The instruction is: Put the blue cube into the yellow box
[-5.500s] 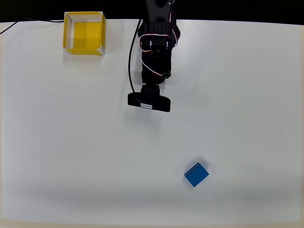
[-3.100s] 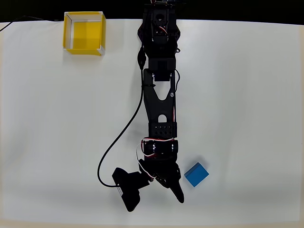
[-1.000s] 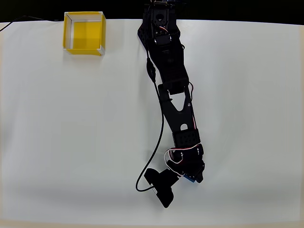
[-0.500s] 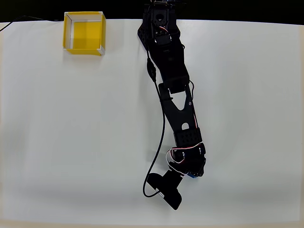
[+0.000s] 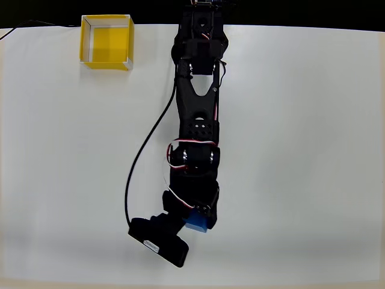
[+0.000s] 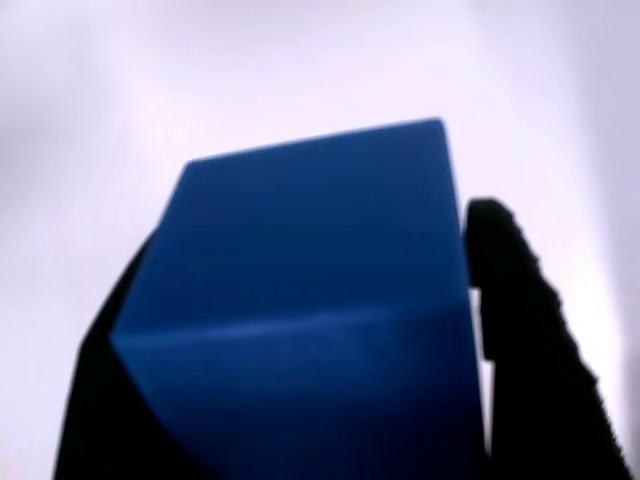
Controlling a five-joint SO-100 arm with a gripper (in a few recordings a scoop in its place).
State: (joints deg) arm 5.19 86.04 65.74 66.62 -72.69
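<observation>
In the overhead view we saw the black arm (image 5: 195,120) stretched from its base at the top edge down the middle of the white table (image 5: 313,150), with the gripper (image 5: 198,218) near the bottom of the picture. The blue cube (image 5: 197,223) sat right at the gripper's tip, mostly hidden under the wrist hardware; we could make out just a small blue corner of it there. The wrist camera housing (image 5: 159,242) stuck out to the lower left of the cube, and a black cable (image 5: 135,174) looped along the left side of the arm. In the wrist view the blue cube (image 6: 310,320) took up most of the picture, tilted, one edge running across its lower half, with a black finger (image 6: 535,340) hard against its right face and the other dark finger (image 6: 105,400) against its left. So we read the gripper (image 6: 300,400) as clamped on the cube, jaws pressed on opposite faces. Behind the cube we saw a blurred pale surface; the cube was held well clear of the table. The yellow box (image 5: 106,41) sat at the top left corner of the table in the overhead view, open side up, yellow floor showing, whitish inner walls, well apart from the cube and gripper.
</observation>
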